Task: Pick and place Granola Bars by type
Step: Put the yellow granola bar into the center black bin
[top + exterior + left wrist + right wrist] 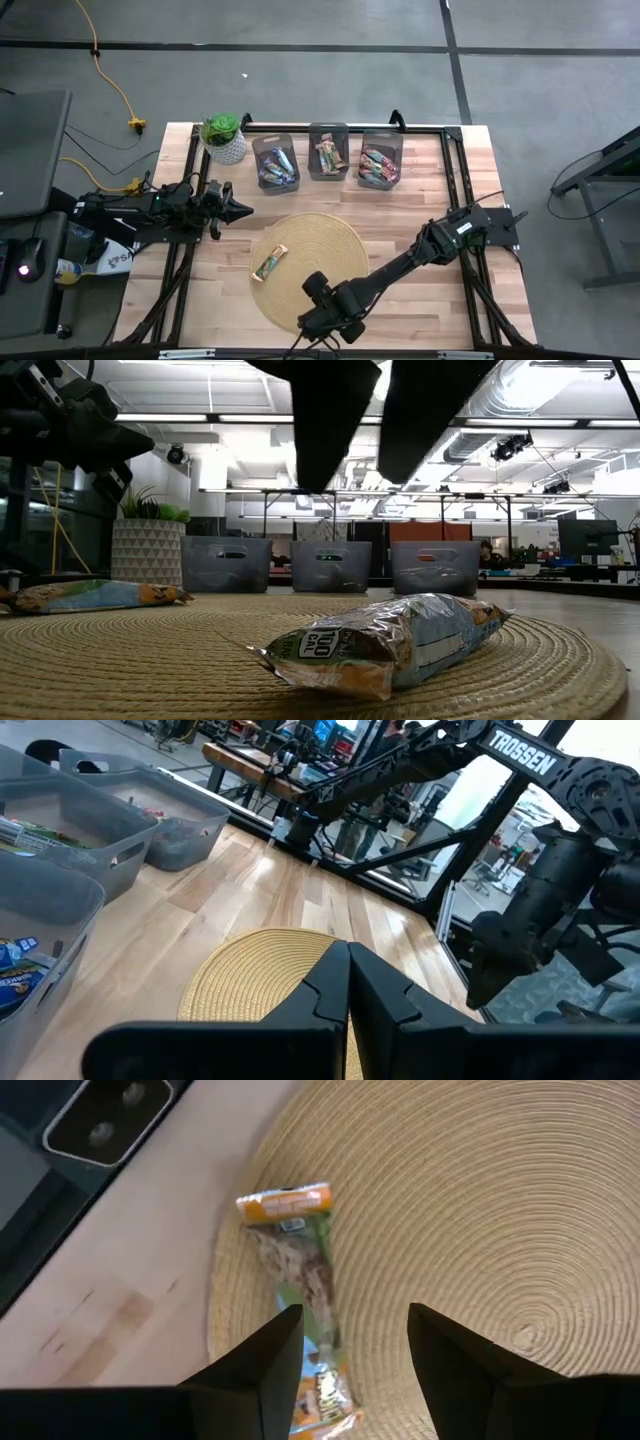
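Two bars are seen on the mat (330,240): one (270,262) lying flat near the mat's left edge in the high view, and a second (395,643) close to the low camera, hidden from above by the right arm. The right gripper (325,312) is held over the mat's near edge with fingers apart and nothing between them; the wrist view looks down past them onto a green-and-orange bar (303,1285), so a descent for a pick is probably being lined up. The left gripper (240,210) is parked beside the mat with fingers pressed together, apparently kept clear of the working arm. Sorted bars are already held in three bins (328,152) set in a row along the far edge, one type per bin by the look of the wrappers, so the task is judged nearly done. A potted plant (223,137) stands left of the bins. The surface is a pale wood table (430,300) with a dark frame; beyond it an open workshop with ceiling lights, ducts and desks is visible
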Controlling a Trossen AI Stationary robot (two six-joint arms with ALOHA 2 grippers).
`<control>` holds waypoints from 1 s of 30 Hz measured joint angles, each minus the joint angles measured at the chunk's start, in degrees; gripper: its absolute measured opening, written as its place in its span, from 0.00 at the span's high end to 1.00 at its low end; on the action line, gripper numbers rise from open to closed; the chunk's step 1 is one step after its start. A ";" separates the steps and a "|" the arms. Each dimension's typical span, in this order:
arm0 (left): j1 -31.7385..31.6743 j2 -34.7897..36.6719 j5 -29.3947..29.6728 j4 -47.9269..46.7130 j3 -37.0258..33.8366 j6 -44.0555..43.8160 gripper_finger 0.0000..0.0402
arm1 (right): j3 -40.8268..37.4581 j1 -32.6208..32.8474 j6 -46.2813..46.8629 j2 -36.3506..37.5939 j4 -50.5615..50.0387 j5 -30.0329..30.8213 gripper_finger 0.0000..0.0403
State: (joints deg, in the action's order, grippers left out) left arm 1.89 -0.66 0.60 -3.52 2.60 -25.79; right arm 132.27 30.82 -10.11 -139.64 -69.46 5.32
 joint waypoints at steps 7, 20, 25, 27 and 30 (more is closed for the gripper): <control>0.00 0.01 0.00 0.01 -0.01 -0.01 1.00 | 0.00 -0.04 1.07 -1.86 0.30 -0.67 0.59; 0.00 0.01 0.00 0.01 -0.01 -0.01 1.00 | 0.00 -0.01 3.21 -4.17 0.99 -2.38 0.59; 0.00 0.01 0.00 0.01 -0.01 -0.01 1.00 | 0.00 0.00 3.25 -4.17 1.19 -3.84 0.59; 0.00 0.01 0.00 -0.01 -0.01 -0.01 1.00 | 0.00 0.12 3.63 -4.17 1.13 -4.20 0.59; 0.00 -0.01 0.00 -0.01 -0.01 0.01 1.00 | 0.00 0.16 4.08 -4.17 1.14 -4.71 0.59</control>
State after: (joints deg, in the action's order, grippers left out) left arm 1.89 -0.67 0.60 -3.53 2.59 -25.78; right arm 132.27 30.98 -6.02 -143.81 -68.31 0.61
